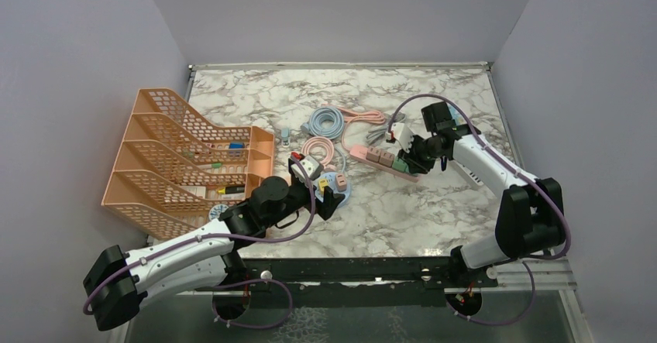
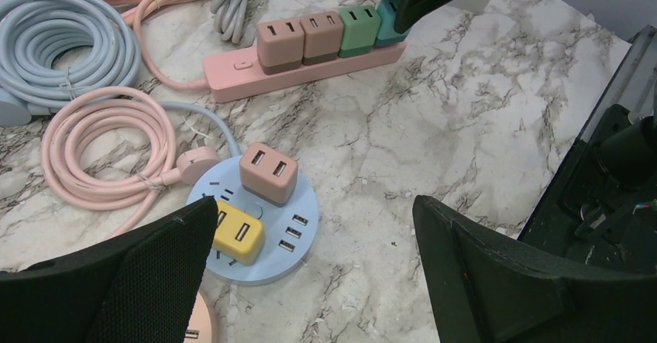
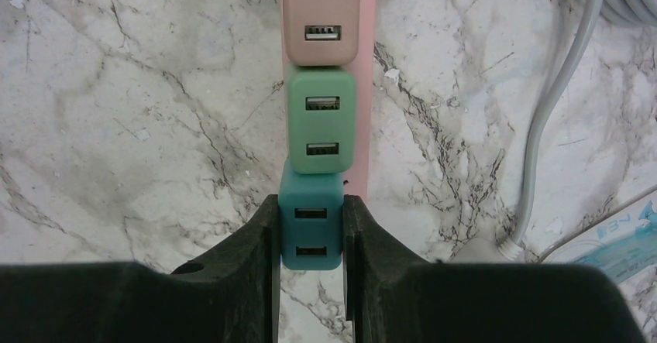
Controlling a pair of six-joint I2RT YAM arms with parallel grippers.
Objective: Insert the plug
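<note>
A pink power strip (image 1: 360,152) lies on the marble table, right of centre. On it stand two pink plugs, a green plug (image 3: 321,122) and, at its end, a teal plug (image 3: 311,223). My right gripper (image 3: 310,204) is shut on the teal plug, one finger on each side. The left wrist view shows the teal plug (image 2: 385,18) level with the green one on the strip (image 2: 232,76). My left gripper (image 2: 314,204) hangs open and empty over a round blue socket hub (image 2: 306,196) carrying a pink plug (image 2: 267,173) and a yellow plug (image 2: 236,236).
An orange file rack (image 1: 178,157) fills the left side of the table. A blue cable coil (image 1: 327,120), a pink coil (image 1: 319,149) and a grey cable (image 1: 377,134) lie behind the hub and strip. Walls enclose the table on three sides.
</note>
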